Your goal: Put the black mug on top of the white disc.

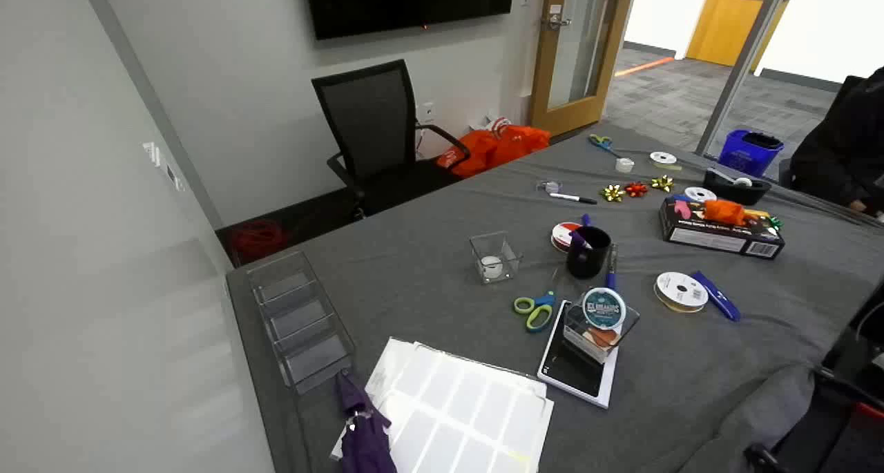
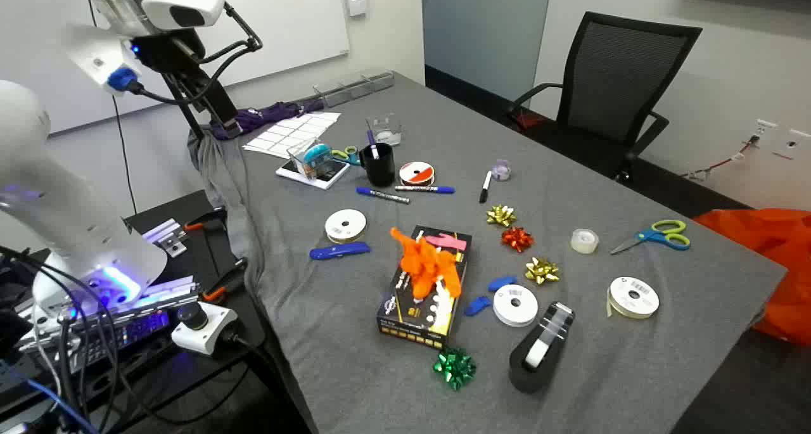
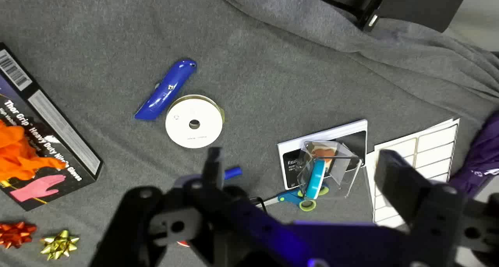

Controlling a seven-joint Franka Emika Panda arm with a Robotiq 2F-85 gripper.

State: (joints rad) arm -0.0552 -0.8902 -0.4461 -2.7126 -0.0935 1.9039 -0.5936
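The black mug (image 1: 587, 255) stands upright on the grey cloth with a purple marker in it; it also shows in an exterior view (image 2: 380, 168). In the wrist view the gripper hides most of it. The white disc (image 3: 194, 123), a ribbon spool face with a dark centre hole, lies flat beside a blue knife. It shows in both exterior views (image 1: 681, 291) (image 2: 346, 225), apart from the mug. My gripper (image 3: 302, 160) is open with nothing between its fingers, raised above the table. It also shows in an exterior view (image 2: 215, 128), high beside the purple cloth.
A clear box with a teal tin (image 1: 603, 309) sits on a white-and-black box near the mug. Scissors (image 1: 535, 311), a red-and-white spool (image 2: 417, 173) and markers (image 2: 383, 195) surround the mug. A glove box (image 2: 424, 288), blue knife (image 3: 167, 89) and another white spool (image 2: 515, 305) lie farther along.
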